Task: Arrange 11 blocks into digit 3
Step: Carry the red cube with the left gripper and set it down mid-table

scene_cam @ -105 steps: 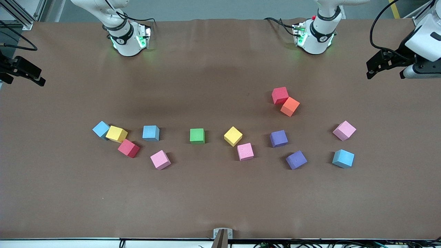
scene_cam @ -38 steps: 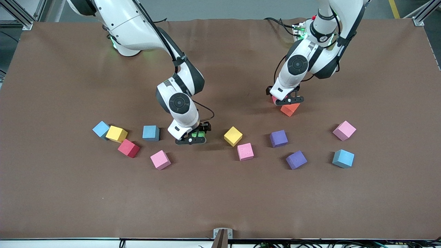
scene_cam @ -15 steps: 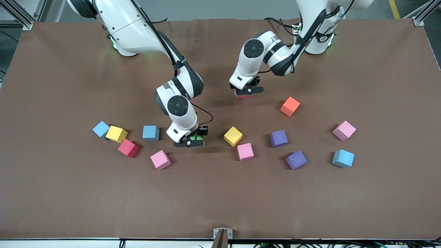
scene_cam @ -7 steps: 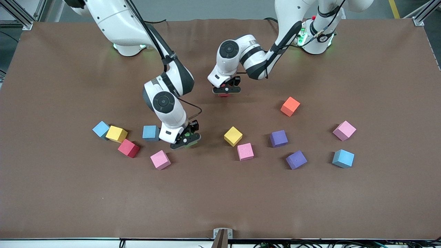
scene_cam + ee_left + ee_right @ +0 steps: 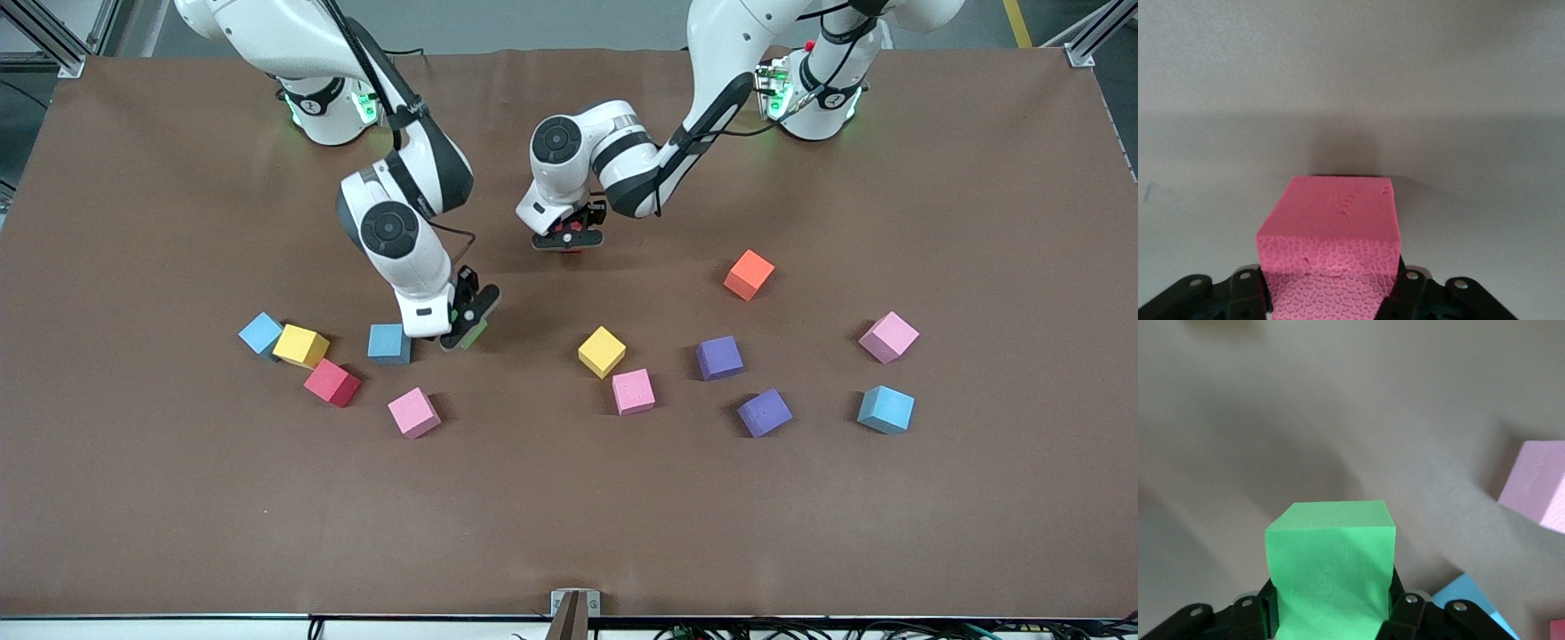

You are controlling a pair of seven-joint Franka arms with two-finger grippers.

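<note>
The brown matte table covering point(image 5: 569, 498) ran edge to edge, with faint creases along the arms' edge; grey floor and aluminium frame posts showed past its corners.

The landmark was the orange foam cube point(image 5: 748, 274), resting apart from the rest. The left gripper point(image 5: 566, 238) hung over bare covering toward the right arm's end from that orange cube, clenched on a red foam cube point(image 5: 573, 250) of which only a sliver showed in the front view. The right gripper point(image 5: 464, 320) hung still more toward the right arm's end, clamped on a green foam cube point(image 5: 474, 334), just beside a light blue foam cube point(image 5: 389, 343).

All remaining blocks lay nearer the front camera than the orange cube. Toward the left arm's end lay 1 pink cube point(image 5: 888, 337) and 1 light blue cube point(image 5: 885, 409). Nearly straight toward the front camera lay 1 purple cube. Toward the right arm's end lay another purple cube point(image 5: 719, 357) point(image 5: 765, 412), 1 yellow cube point(image 5: 601, 351) with 1 pink cube point(image 5: 633, 391) at its corner, another pink cube point(image 5: 413, 412), and a touching cluster of red point(image 5: 332, 382), yellow point(image 5: 300, 346) and light blue point(image 5: 260, 332).

The left wrist view showed the held cube's pitted face point(image 5: 1331, 257) between the fingers point(image 5: 1408, 293), rendered pink. The right wrist view showed the green cube's whole top.
</note>
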